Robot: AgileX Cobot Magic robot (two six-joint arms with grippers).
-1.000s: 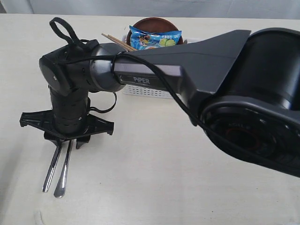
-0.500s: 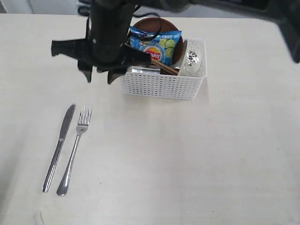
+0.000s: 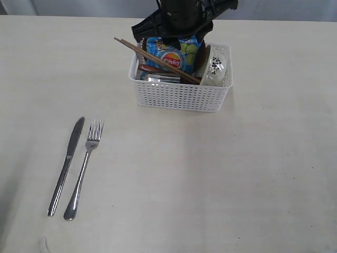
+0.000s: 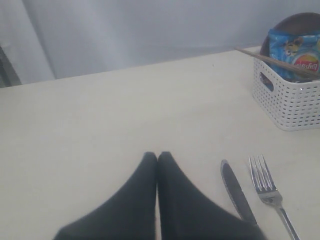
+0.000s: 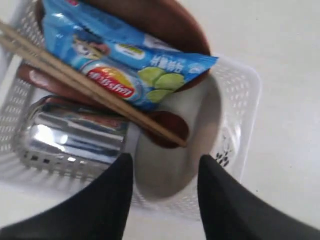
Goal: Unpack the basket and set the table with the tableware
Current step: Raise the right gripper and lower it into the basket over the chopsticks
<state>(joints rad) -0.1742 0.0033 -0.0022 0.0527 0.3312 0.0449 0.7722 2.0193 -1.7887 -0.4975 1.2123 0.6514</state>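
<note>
In the exterior view a pale cream table [image 3: 221,184] with faint grain is seen, and a grey backdrop runs along its far edge. The right gripper [image 3: 179,29] is hung over the far side of the white lattice basket [image 3: 181,97], which is set at the far middle of the table. Wooden chopsticks [image 3: 158,60] are laid slantwise across a blue chips packet [image 3: 174,55]. A speckled white bowl [image 3: 217,66] is stood at the basket's right end. A steel knife [image 3: 66,166] and fork [image 3: 84,168] are laid side by side, not touching, at near left.

In the left wrist view the left gripper [image 4: 157,156] is held high over bare table, its black fingers pressed together on nothing.

In the right wrist view the right gripper's fingers [image 5: 117,200] are spread and empty above the bowl. A shiny steel cup [image 5: 75,137] is packed in the basket's near-left corner. A reddish-brown spoon [image 5: 170,127] is tucked under the chopsticks, and a round brown plate [image 5: 150,20] is stood behind the packet.
</note>
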